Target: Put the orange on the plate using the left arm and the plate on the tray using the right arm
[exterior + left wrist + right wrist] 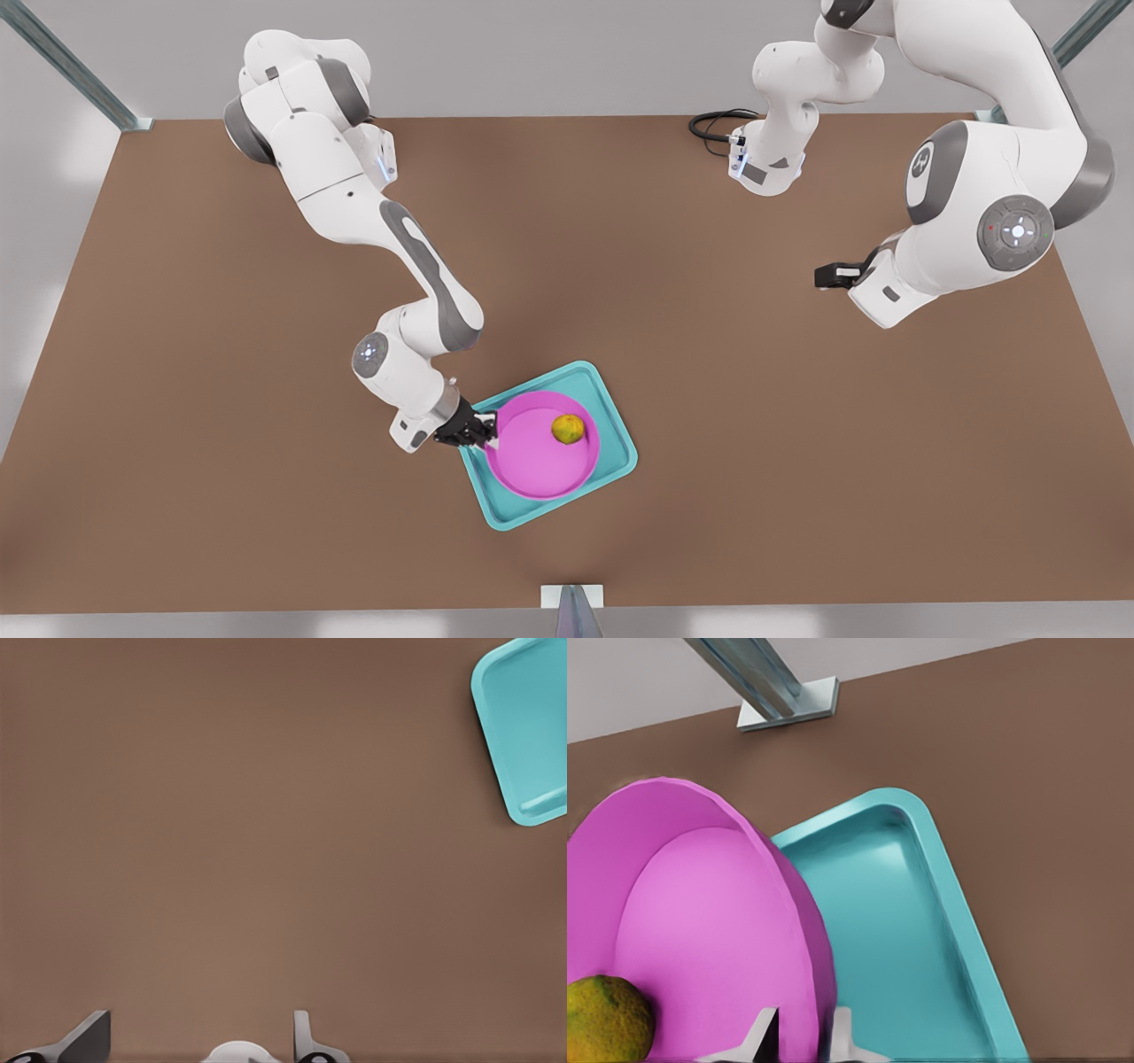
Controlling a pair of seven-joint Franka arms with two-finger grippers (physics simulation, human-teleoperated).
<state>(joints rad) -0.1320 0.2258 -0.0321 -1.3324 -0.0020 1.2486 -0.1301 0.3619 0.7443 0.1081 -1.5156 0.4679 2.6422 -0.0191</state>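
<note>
In the front view the right gripper (485,431) sits at the edge of the plate (532,461) nearer the front view's left, its jaws closed narrowly on the raised magenta rim; the right wrist view shows the same grip, one finger (757,1041) inside the rim and the other outside it. The plate lies within the tray (611,416), which rests on the brown surface (797,443) toward the front view's lower middle. From the wrist view the plate (700,930) appears tilted up over the teal tray (904,939), though whether its far edge touches the tray floor is hard to tell. The orange (568,429) sits on the plate, toward the side away from the jaws, and it shows low beside the fingers in the wrist view (602,1019). The left gripper (833,276) waits well apart at the front view's right, above bare surface, its jaws spread wide (199,1041), with a corner of the tray (527,735) in its wrist view.
</note>
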